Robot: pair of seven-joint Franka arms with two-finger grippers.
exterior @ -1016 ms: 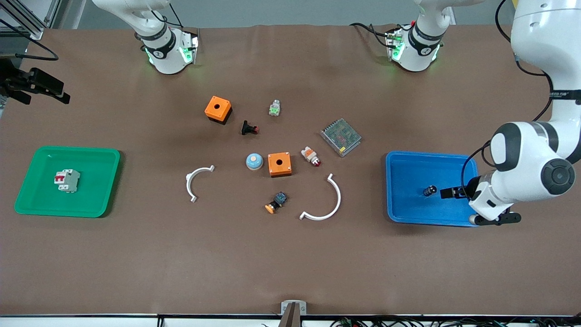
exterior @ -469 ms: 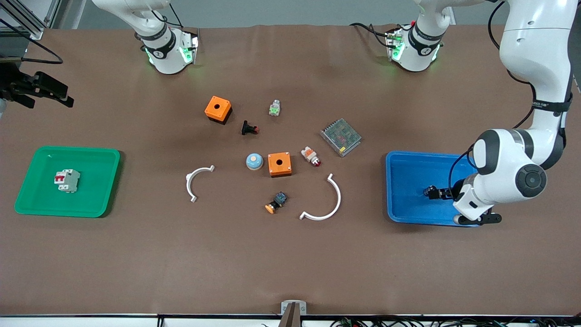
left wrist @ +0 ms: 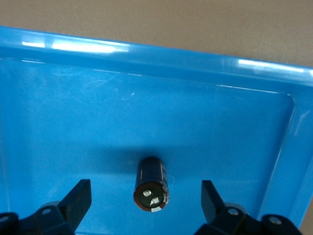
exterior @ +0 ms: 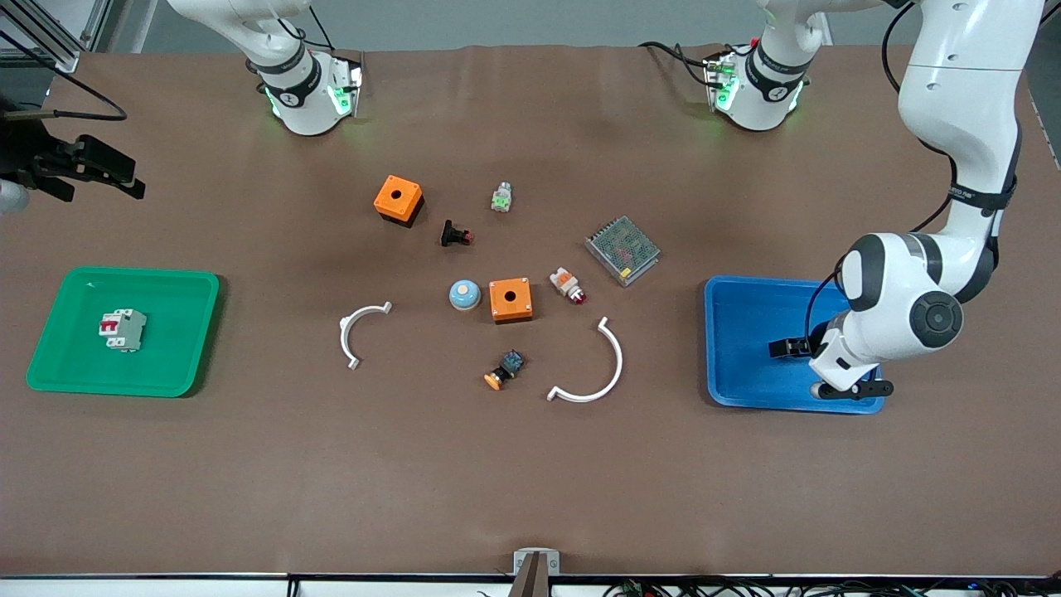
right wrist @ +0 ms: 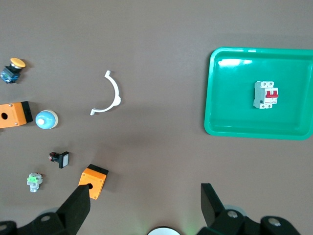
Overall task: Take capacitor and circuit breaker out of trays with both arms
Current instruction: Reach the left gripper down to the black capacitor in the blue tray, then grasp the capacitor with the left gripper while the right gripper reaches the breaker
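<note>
Two trays hold the task's things. The blue tray (exterior: 746, 348) sits toward the left arm's end of the table, and the green tray (exterior: 83, 365) toward the right arm's end, the two well apart with loose parts scattered between them.

The circuit breaker (exterior: 123, 329) lies near the middle of the green tray, flat on its side, with its red levers turned toward the right arm's end of the table. It looks like a stiff moulded block, light but boxy, with smooth plastic faces that could slip. In my judgement the two long flat sides are the place to pinch it, clear of the levers. The right gripper (exterior: 91, 168) hangs over bare table, off the corner of the green tray that lies farther from the front camera. Its fingers (right wrist: 78, 208) are spread wide and it holds nothing.

The capacitor (left wrist: 152, 184) stands in the blue tray, near its middle. It is a small dark cylinder, rigid and very light, and probably quick to roll or tip if nudged. Its round body calls for a centred squeeze across the middle. The left gripper (left wrist: 146, 200) is low over the tray with its fingers (left wrist: 210, 196) open above the capacitor, apart from it.
</note>
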